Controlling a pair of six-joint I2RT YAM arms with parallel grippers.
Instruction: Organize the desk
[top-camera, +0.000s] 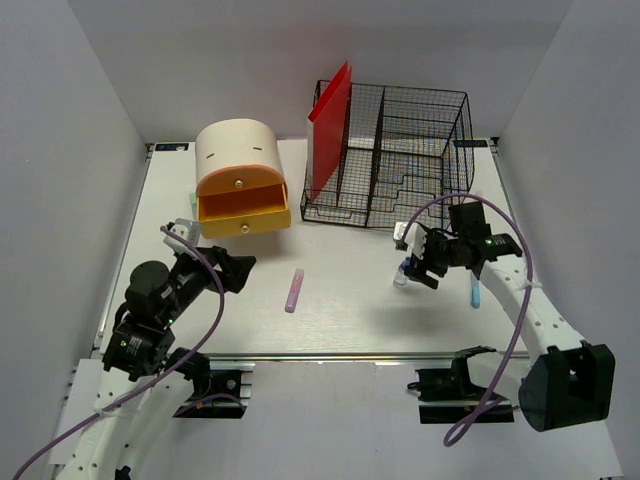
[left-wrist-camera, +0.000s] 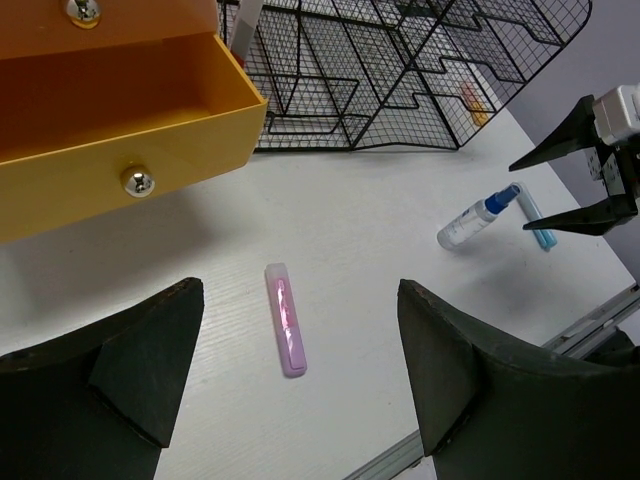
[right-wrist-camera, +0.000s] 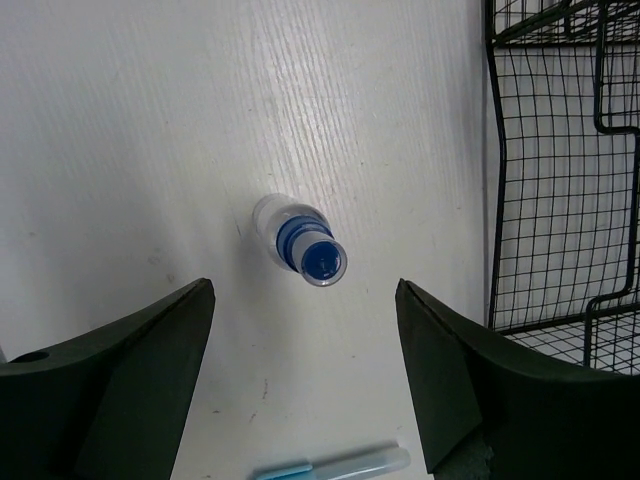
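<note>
The white desk (top-camera: 350, 320) carries loose items. A purple pen-like case (top-camera: 294, 290) lies at the front centre. My left gripper (top-camera: 243, 272) is open and empty, just left of the case. In the left wrist view the case (left-wrist-camera: 285, 320) lies between and below the open gripper (left-wrist-camera: 300, 285). A small clear bottle with a blue cap (top-camera: 402, 274) seems to stand upright. My right gripper (top-camera: 425, 268) is open and empty, hovering over it. In the right wrist view the bottle (right-wrist-camera: 300, 242) shows cap-up between the spread gripper (right-wrist-camera: 303, 285). A blue pen (top-camera: 475, 290) lies right of the bottle.
A cream-and-orange drawer box (top-camera: 240, 180) stands at the back left with its lower drawer (left-wrist-camera: 120, 110) pulled open. A black wire basket (top-camera: 400, 150) stands at the back right with a red folder (top-camera: 330, 125) in its left slot. A metal rail (top-camera: 330, 356) runs along the front edge.
</note>
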